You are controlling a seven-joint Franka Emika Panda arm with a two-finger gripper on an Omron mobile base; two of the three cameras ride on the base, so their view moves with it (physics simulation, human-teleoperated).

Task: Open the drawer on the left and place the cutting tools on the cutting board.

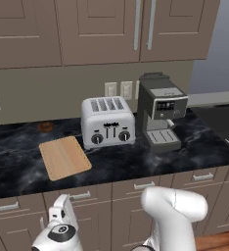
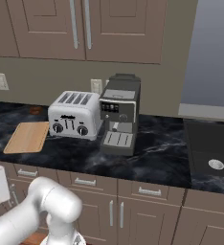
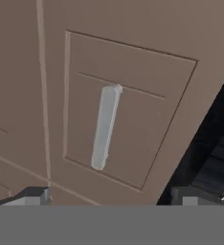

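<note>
Claw spread wide, nothing in it, parked right in front of the drawer with the handle lined up between the tips but not touched yet. Looks like the reach-in step, drawer shut, so barely started on the task.

Stuff that could go sideways: handle is short and thin, so closing a bit off-centre could just pinch air or skid off the end. Pushing in too far would bump the tips into the recessed panel instead of wrapping the bar. Also a row of similar drawers under the tabletop, so grabbing the wrong one seems easy. Pulling at an angle could slip the grip.

Drawer itself: taupe-brown, recessed panel, silver bar, sits just under the tabletop's front edge toward the left, roughly below the board. Board lies flat near the front-left of the tabletop, bare, just beside the toaster. Cutting tools can't be seen, presumably inside.
</note>
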